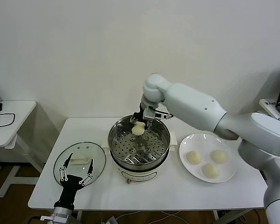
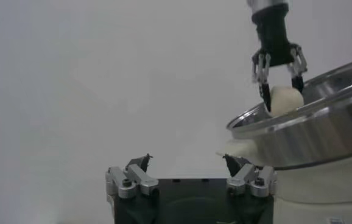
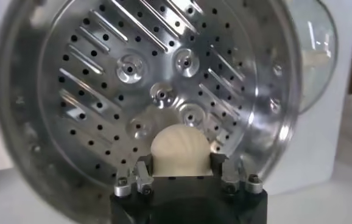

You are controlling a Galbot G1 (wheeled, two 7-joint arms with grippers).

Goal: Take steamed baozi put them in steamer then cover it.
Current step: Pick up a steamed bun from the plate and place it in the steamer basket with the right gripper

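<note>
Baozi (image 1: 138,129): one bun is pinched between the fingers of the right end effector (image 1: 139,125), held above the perforated floor of the steamer (image 1: 139,161), toward the basket's 12 o'clock rim. In the right wrist view the bun (image 3: 179,150) sits snug between the two fingers with the holed metal floor (image 3: 103,91) behind it; from the left wrist camera the same bun (image 2: 284,100) shows just above the steamer's rim (image 2: 298,131), the fingers closed against its sides. Three more baozi (image 1: 206,162) lie on a white plate (image 1: 189,142) at 3 o'clock of the steamer, on the white worktop (image 1: 177,193).

The cover (image 1: 79,164), clear glass with a white handle, lies flat on the worktop at 9 o'clock of the steamer. The left end effector (image 1: 76,175) hangs over the cover's near edge, its fingers spread wide and holding nothing.
</note>
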